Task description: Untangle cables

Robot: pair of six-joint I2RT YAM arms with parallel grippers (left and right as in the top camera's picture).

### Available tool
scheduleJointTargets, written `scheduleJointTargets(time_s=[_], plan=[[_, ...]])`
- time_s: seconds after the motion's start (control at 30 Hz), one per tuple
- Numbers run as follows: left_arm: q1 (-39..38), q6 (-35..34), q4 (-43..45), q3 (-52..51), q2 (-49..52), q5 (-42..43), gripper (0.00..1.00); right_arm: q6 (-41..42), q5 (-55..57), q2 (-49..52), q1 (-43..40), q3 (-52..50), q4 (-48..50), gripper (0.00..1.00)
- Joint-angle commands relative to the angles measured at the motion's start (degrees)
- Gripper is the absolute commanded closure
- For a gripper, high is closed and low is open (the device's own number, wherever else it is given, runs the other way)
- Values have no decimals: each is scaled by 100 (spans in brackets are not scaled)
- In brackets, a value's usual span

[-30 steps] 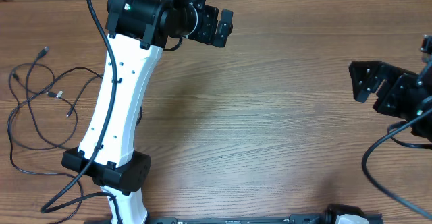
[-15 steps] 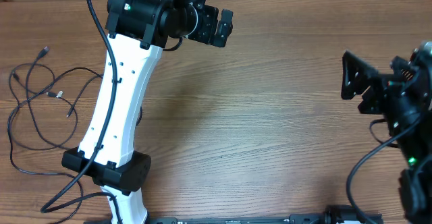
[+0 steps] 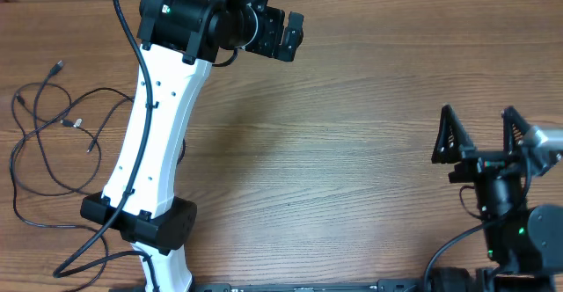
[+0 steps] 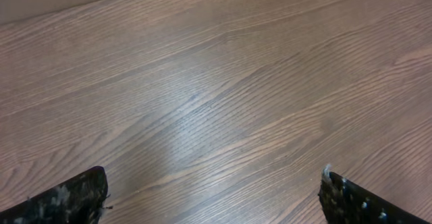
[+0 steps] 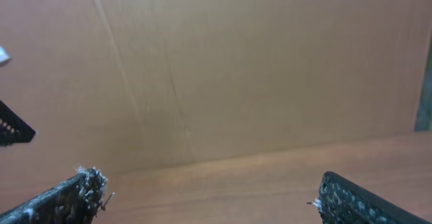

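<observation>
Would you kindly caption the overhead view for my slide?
Left gripper and right gripper open; tangled cables lie untouched at far left.

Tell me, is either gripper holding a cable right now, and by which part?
Nothing is held. The left gripper and right gripper are both open and empty; the cables lie loose, away from both.

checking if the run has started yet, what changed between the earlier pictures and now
The right arm drew back from the right edge toward the near side of the table and turned, so its open jaws now point to the far side instead of left. Nothing was taken hold of or let go. The left arm, its jaws open, and the cables stayed as they were.
</observation>
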Motion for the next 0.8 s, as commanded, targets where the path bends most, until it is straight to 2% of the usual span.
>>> scheduleJointTargets(time_s=[0.0,0.47,0.77], plan=[[-37,92,17,2,50,44,0,-20,365,-568,136,-734,555,0],[-37,92,17,2,50,44,0,-15,382,-1797,155,-2629,2168,0],[-37,94,17,2,50,44,0,-17,584,-2308,155,-3344,2503,0]])
